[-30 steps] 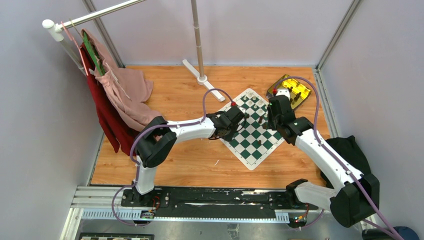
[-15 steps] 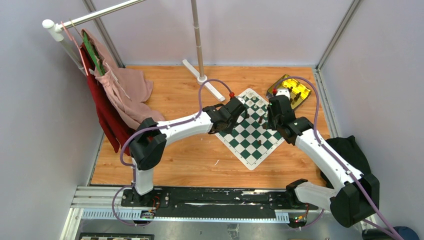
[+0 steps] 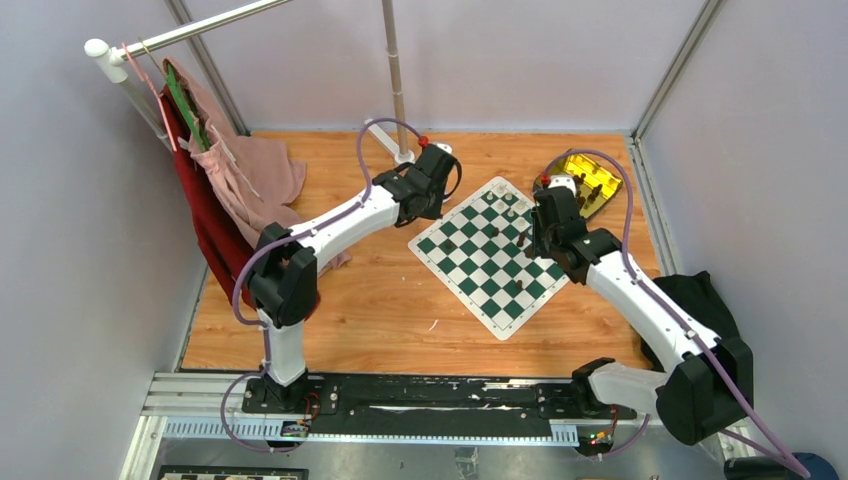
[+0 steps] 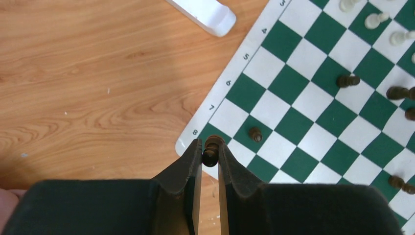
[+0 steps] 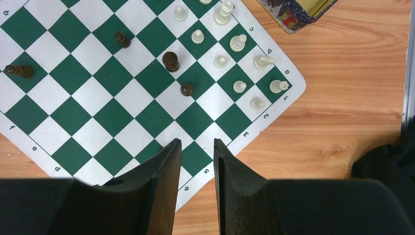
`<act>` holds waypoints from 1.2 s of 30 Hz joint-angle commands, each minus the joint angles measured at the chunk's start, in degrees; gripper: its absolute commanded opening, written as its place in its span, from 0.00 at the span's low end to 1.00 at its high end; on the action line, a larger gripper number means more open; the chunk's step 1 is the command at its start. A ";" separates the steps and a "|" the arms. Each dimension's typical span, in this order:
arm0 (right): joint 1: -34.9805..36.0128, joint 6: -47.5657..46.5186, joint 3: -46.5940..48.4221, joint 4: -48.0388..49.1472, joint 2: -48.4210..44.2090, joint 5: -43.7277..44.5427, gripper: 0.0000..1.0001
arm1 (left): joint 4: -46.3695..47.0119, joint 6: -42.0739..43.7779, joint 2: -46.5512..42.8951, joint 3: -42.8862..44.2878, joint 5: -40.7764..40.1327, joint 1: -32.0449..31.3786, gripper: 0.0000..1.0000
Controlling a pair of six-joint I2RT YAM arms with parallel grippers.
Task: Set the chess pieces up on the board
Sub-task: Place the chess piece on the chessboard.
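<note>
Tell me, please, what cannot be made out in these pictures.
- Left wrist view: the small dark brown chess piece between the left jaws; its base is hidden by them.
- Right wrist view: the shiny gold rectangular tin, cut off by the top edge.
- Top view: piece types on the green-and-white checked board, too small.

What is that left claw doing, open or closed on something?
Shut on something: the left gripper has a dark chess piece pinched between its jaws.

Table (image 3: 380,300) matt wood-grain; tin (image 3: 590,180) glossy gold metal; board (image 3: 470,265) smooth.
</note>
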 commanded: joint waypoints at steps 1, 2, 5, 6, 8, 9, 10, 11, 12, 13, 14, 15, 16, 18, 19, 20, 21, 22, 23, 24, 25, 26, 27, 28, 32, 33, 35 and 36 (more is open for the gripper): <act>-0.73 -0.45 2.09 -0.22 1.38 -0.01 0.35 | 0.58 0.52 3.51 3.16 2.96 2.01 0.00; -0.76 -0.46 2.44 -0.29 1.85 0.04 0.35 | 0.87 0.54 4.24 3.48 3.66 2.54 0.00; -0.77 -0.51 2.96 -0.23 2.82 0.10 0.35 | 1.71 0.31 6.09 4.02 5.49 3.01 0.00; -0.76 -0.53 3.07 -0.18 3.15 0.03 0.35 | 1.99 0.19 6.76 3.96 5.96 3.04 0.00; -0.71 -0.52 3.36 -0.16 3.85 0.04 0.35 | 2.36 -0.15 7.44 3.74 6.79 3.04 0.00; -0.71 -0.54 3.49 -0.17 4.18 -0.13 0.35 | 2.54 -0.26 7.86 3.52 7.14 3.04 0.00; -0.76 -0.54 3.66 -0.16 4.57 -0.16 0.35 | 2.83 -0.40 8.22 3.33 7.37 3.04 0.00; -0.77 -0.57 3.81 -0.19 4.79 -0.21 0.35 | 3.08 -0.42 8.55 3.11 7.49 3.04 0.00; -0.77 -0.57 3.88 -0.15 5.14 -0.27 0.35 | 3.16 -0.35 8.89 3.08 7.64 3.04 0.00; -0.78 -0.62 3.95 -0.08 5.35 -0.26 0.35 | 3.21 -0.35 9.18 3.06 7.81 3.04 0.00; -0.80 -0.54 3.99 0.02 5.63 -0.40 0.35 | 3.17 -0.32 9.49 3.11 7.93 3.04 0.00; -0.77 -0.54 4.02 0.16 5.80 -0.53 0.35 | 3.36 -0.28 9.75 3.15 8.00 3.04 0.00; -0.78 -0.50 3.97 0.31 6.04 -0.65 0.34 | 3.35 -0.20 9.94 3.20 8.08 3.04 0.00; -0.70 -0.42 4.00 0.52 6.43 -0.82 0.34 | 3.34 -0.07 10.41 3.32 8.04 3.12 0.00; -0.73 -0.34 3.95 0.59 6.59 -0.89 0.34 | 3.42 -0.06 10.63 3.33 8.09 3.13 0.00; -0.78 -0.39 3.96 0.67 6.75 -0.93 0.34 | 3.50 -0.14 10.86 3.28 8.19 3.20 0.00; -0.77 -0.44 3.90 0.75 6.86 -0.96 0.34 | 3.63 -0.19 11.05 3.25 8.33 3.22 0.00; -0.77 -0.44 3.81 0.80 6.94 -0.92 0.34 | 3.63 -0.21 11.29 3.25 8.51 3.22 0.00; -0.73 -0.45 3.87 0.87 6.99 -0.89 0.34 | 3.79 -0.31 11.47 3.20 8.63 3.22 0.00; -0.78 -0.48 3.84 0.94 7.07 -0.90 0.34 | 3.78 -0.40 11.65 3.11 8.78 3.22 0.00; -0.71 -0.46 3.83 0.90 7.15 -0.94 0.34 | 3.85 -0.49 11.83 3.07 8.83 3.22 0.00; -0.77 -0.40 3.85 0.99 7.15 -0.96 0.34 | 3.95 -0.58 12.01 3.00 8.91 3.22 0.00; -0.72 -0.48 3.87 0.98 7.17 -0.98 0.35 | 4.00 -0.62 12.23 2.88 8.85 3.22 0.00; -0.73 -0.50 3.84 0.98 7.25 -0.93 0.34 | 4.01 -0.65 12.39 2.79 8.74 3.22 0.00; -0.80 -0.57 3.83 1.04 7.35 -1.09 0.34 | 4.11 -0.72 13.14 2.71 8.54 3.22 0.00; -0.74 -0.59 3.87 1.02 7.35 -1.09 0.34 | 4.22 -0.72 13.32 2.71 8.49 3.22 0.00; -0.78 -0.64 3.71 1.04 7.43 -1.08 0.34 | 4.17 -0.72 13.67 2.95 8.48 3.22 0.00; -0.81 -0.61 3.78 1.11 7.48 -1.10 0.34 | 4.18 -0.65 13.86 3.05 8.44 3.22 0.00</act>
